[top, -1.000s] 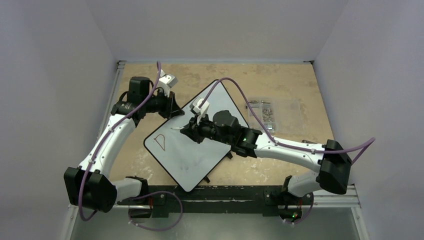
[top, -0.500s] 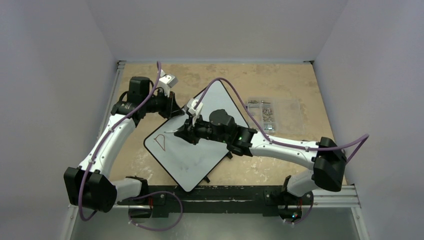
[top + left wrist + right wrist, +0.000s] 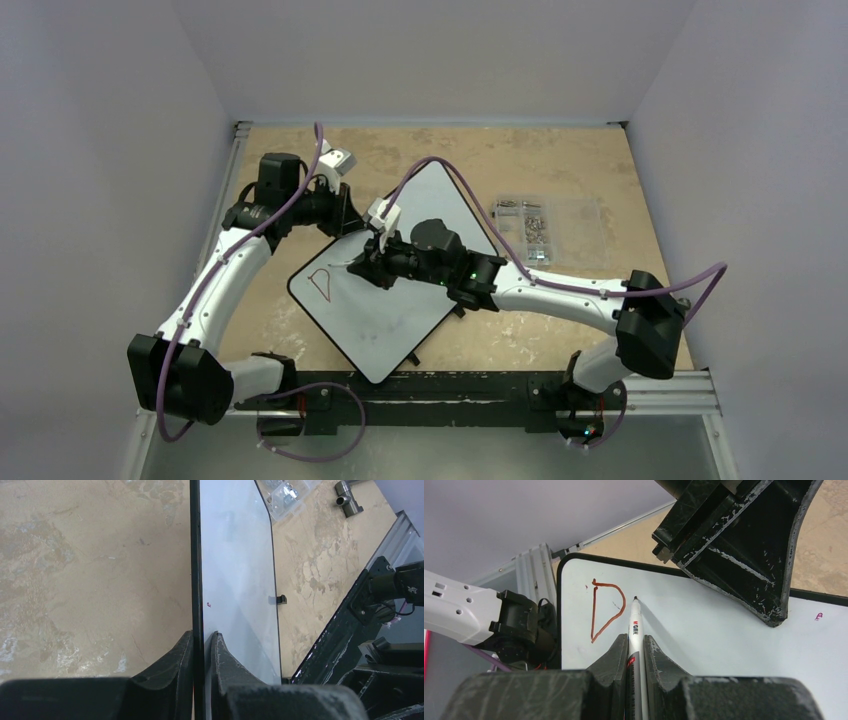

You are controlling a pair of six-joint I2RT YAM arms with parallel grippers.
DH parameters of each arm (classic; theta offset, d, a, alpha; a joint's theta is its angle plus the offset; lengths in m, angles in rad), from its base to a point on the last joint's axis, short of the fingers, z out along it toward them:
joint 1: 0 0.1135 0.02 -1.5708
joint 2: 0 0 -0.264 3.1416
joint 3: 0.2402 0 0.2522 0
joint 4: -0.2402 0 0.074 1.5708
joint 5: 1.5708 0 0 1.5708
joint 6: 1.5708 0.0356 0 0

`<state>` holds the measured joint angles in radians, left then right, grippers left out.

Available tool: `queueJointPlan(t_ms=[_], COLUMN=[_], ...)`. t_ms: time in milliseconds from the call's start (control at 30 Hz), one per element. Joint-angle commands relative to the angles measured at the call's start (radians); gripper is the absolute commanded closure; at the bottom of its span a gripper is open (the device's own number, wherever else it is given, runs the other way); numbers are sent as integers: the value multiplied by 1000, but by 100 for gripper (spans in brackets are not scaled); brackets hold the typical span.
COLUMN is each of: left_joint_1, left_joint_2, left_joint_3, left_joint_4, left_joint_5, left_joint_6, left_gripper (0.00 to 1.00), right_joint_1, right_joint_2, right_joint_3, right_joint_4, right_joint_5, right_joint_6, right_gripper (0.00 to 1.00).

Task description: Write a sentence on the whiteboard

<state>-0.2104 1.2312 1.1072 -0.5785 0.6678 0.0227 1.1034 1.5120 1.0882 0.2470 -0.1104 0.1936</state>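
At table (image 3: 560, 160) centre, whiteboard (image 3: 372, 318) laid diagonally, one corner toward arm bases. Board's black rim on far-left edge clamped between closed fingers of left gripper (image 3: 202, 636). Marker (image 3: 634, 622) gripped tight in right gripper (image 3: 634, 639). Marker tip set just right of red D (image 3: 606, 607) drawn near board's left corner. Clear compartment box (image 3: 548, 222) seen right of board, apart.

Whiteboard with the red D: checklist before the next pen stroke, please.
1. White marker pen clamped in right gripper: ok.
2. Black-rimmed white rectangular whiteboard pinched at its edge by left gripper: ok.
3. Pen tip beside the curve of the red letter D: ok.
4. Tip touching the board: cannot tell.
5. Bare board beyond the D for the next letter: ok.
6. Clear plastic compartment box off the board: ok.
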Motion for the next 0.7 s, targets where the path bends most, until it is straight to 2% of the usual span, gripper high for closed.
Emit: queueJointPlan(t_ms=[0, 433, 667], left_joint_1=[-28, -27, -27], left_joint_2=[3, 3, 4], left_joint_3=[25, 28, 28], left_joint_4=[-2, -3, -4], left_joint_5=[-2, -4, -4], left_joint_6=[82, 83, 82], left_gripper=[100, 100, 100], right_joint_1=[-3, -2, -2], right_joint_2=[-9, -60, -59], right_joint_3=[-5, -132, -124], right_joint_4=[3, -3, -4], right_joint_5=[32, 31, 25], right_joint_6=[5, 23, 24], right_gripper=[100, 100, 100])
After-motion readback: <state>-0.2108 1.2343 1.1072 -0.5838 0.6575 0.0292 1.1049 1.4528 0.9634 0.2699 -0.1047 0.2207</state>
